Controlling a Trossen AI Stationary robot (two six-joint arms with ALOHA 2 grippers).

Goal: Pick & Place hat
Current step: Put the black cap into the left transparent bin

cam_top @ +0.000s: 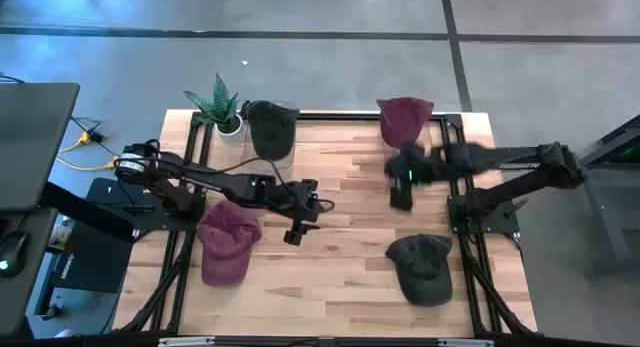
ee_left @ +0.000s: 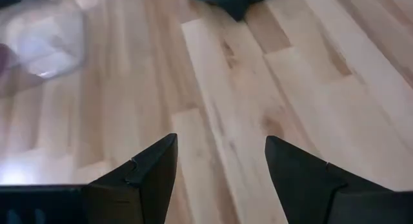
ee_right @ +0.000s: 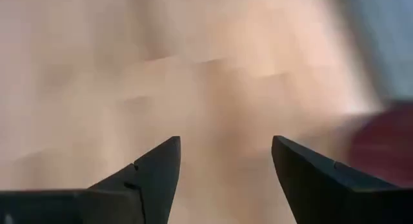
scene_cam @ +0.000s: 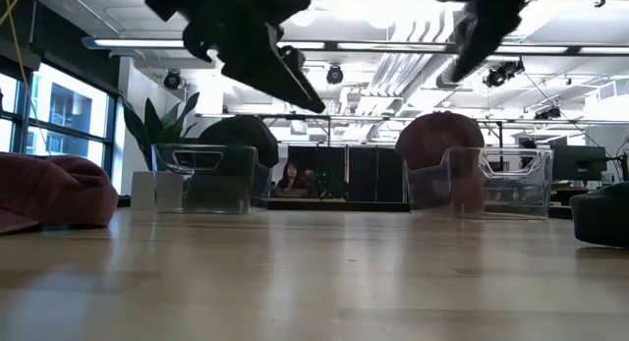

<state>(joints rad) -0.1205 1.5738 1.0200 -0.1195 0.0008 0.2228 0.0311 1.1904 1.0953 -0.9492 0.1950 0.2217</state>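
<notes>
A maroon cap [cam_top: 228, 242] lies on the table at the near left, and a dark cap [cam_top: 421, 267] lies at the near right. A black cap [cam_top: 271, 127] sits on a clear bin at the far left, and a maroon cap [cam_top: 404, 119] sits on a clear bin [scene_cam: 482, 184] at the far right. My left gripper [cam_top: 295, 230] is open and empty above the table's middle, right of the near maroon cap. My right gripper [cam_top: 401, 195] is open and empty above the table, near side of the far right bin.
A potted plant [cam_top: 222, 107] stands at the far left corner beside the left clear bin [scene_cam: 206, 179]. Bare wood lies between the two near caps. Black frame rails run along the table's left and right sides. A person sits far behind the table in the low view [scene_cam: 291, 176].
</notes>
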